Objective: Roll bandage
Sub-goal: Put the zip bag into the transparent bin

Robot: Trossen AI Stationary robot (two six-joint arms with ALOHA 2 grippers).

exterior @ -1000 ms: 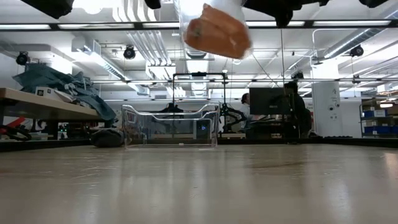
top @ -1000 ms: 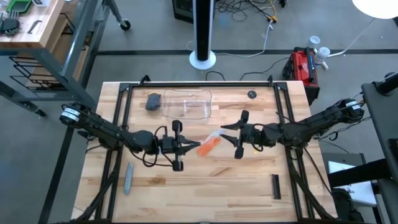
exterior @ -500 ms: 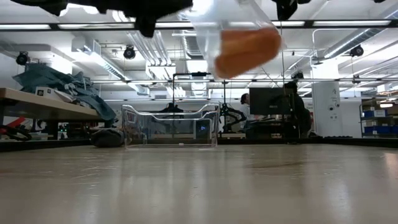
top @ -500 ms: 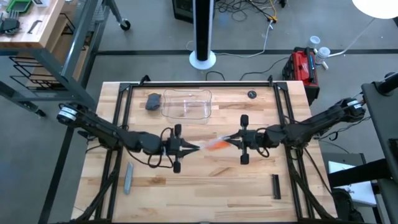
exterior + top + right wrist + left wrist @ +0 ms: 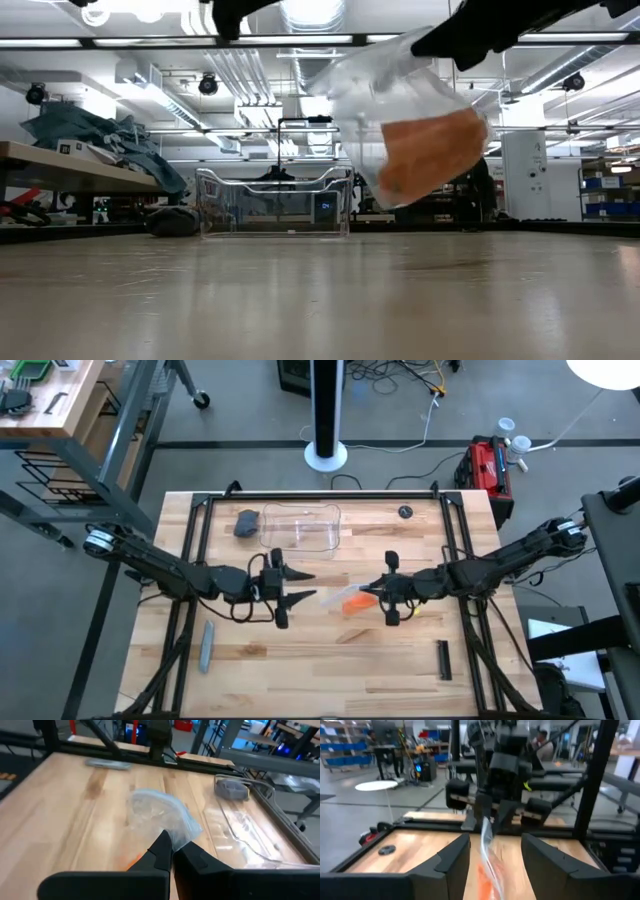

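Wooden planks of the desk (image 5: pixel 330 650) fill my high view, with a workshop of benches and shelving beyond in the low view; I have both arms meeting near the middle. My right gripper (image 5: pixel 372 592) reaches in from 3 o'clock, jaws together and clamped on an edge of the clear plastic wrapper (image 5: pixel 385 90); the right wrist view shows the pinch on the film (image 5: pixel 160 817) plainly. My left gripper (image 5: pixel 302 586) comes in from 9 o'clock with its jaws apart, clamped on nothing; the wrapper's edge hangs between its fingers (image 5: pixel 451 862) in the left wrist view, and I cannot tell whether it touches them.

I see the bandage (image 5: pixel 354 603) inside that wrapper, an orange strip hanging clear above the desk in the low view (image 5: pixel 432 150), just at the 9 o'clock side of the right gripper from above. A clear tray (image 5: pixel 300 528) sits toward 12 o'clock with a dark grey lump (image 5: pixel 246 523) beside it; a grey stick (image 5: pixel 206 646) lies at 7 o'clock, well apart.

I judge I am at unwrapping, not rolling yet; the next move calls for my left jaws to close on the wrapper's free side or the bandage end, then a steady pull apart without tearing or dropping the strip.
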